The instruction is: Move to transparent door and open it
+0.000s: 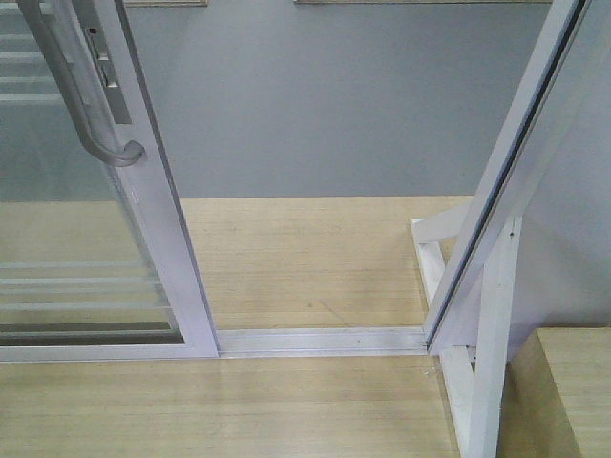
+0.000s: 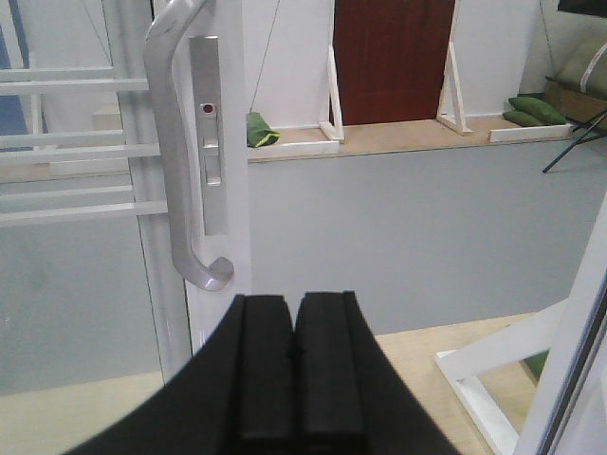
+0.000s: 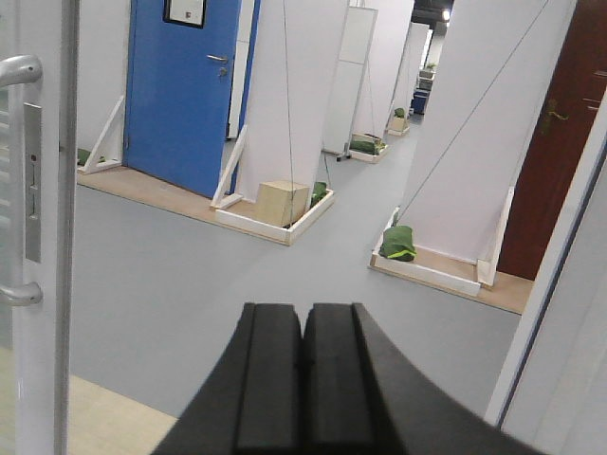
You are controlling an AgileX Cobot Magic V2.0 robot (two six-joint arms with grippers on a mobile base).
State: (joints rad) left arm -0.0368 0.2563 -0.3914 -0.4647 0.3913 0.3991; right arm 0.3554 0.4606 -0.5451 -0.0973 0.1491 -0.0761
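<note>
Grey flooring stretches beyond the threshold, past a strip of pale wooden floor (image 1: 315,258) and the white bottom track (image 1: 320,339) that crosses the front view from nine o'clock toward three. On that track the transparent door (image 1: 86,239) stands at about ten o'clock, its white frame holding glass crossed by thin horizontal bars, with the curved grey pull handle (image 1: 81,91) and lock plate (image 1: 107,67) on its right stile. Toward two o'clock stands the fixed white frame post (image 1: 506,181), and between it and the door's edge the opening lies wide, with nothing barring the way through. In my judgement the approach is done and the door is already slid well aside, so little or nothing of the opening seems left; whether it has more travel to the left cannot be told from these views. The left hand (image 2: 292,318) is clenched, its dark pads pressed together on nothing, sitting just below and right of the handle's lower end, apart from it. The right hand (image 3: 303,327) is likewise clenched and empty, pointing through the gap toward a blue door (image 3: 185,90) at eleven o'clock and a dark red door (image 3: 560,142) at two o'clock.
</note>
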